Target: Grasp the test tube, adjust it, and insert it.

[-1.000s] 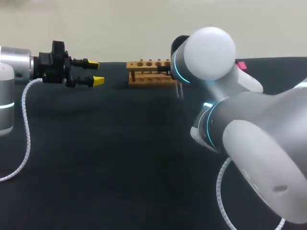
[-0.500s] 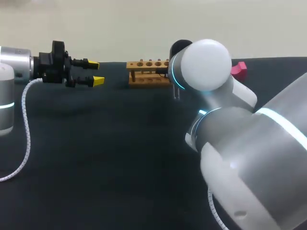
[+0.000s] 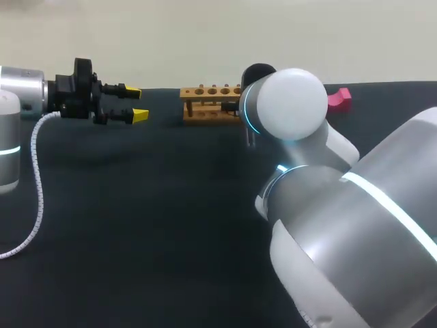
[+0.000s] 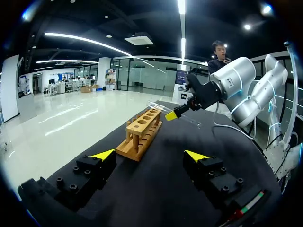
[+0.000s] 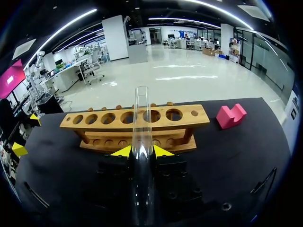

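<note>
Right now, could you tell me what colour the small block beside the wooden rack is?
The block is pink, clearest in the right wrist view.

Right gripper (image 5: 140, 152) clamps a clear glass tube (image 5: 142, 113) between both yellow tips. The tube points straight ahead, its far end lined up with the middle holes of the wooden rack (image 5: 187, 122). Rack sits crosswise on the black table (image 5: 246, 156). Pink block (image 5: 231, 116) near one rack end, not touching.

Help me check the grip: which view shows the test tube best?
The right wrist view: the test tube runs full length, held between the fingers of the right gripper. The left wrist view shows it small, far off; in the head view the right arm hides most of it.
</note>
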You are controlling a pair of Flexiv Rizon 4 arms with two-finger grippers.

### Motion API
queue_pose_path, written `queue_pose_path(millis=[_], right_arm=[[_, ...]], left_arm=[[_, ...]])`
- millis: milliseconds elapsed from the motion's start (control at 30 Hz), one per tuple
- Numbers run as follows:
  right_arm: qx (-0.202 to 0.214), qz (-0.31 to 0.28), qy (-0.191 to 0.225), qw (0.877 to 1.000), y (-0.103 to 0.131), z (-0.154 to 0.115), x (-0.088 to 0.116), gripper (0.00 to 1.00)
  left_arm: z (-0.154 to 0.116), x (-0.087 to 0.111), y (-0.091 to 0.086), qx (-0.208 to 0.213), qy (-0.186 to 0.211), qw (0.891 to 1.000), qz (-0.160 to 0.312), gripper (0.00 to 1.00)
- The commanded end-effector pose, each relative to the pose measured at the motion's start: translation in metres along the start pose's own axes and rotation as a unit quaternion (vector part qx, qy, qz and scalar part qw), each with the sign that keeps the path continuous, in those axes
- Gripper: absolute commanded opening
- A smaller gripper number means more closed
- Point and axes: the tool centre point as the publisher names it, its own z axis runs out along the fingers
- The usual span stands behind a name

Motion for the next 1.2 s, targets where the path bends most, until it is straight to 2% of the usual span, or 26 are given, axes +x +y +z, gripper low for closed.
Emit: queue_pose_path(millis=[33, 367, 933, 1200], right_arm=[[-0.004, 0.0, 0.011, 1.0, -0.001, 0.003, -0.003, 0.0], [-0.011, -0.003, 0.042, 0.999, -0.002, 0.009, 0.0, 0.0], [-0.033, -0.002, 0.126, 0.992, -0.002, 0.019, 0.006, 0.0], [-0.037, 0.001, 0.147, 0.988, -0.004, 0.021, 0.01, 0.0]], left_arm=[[0.0, 0.001, 0.0, 0.0, -0.002, 1.0, 0.001, 1.0], [0.0, 0.001, 0.0, 0.0, -0.002, 1.0, 0.001, 1.0], [0.0, 0.001, 0.0, 0.0, -0.002, 1.0, 0.001, 1.0], [0.0, 0.001, 0.0, 0.0, -0.002, 1.0, 0.001, 1.0]])
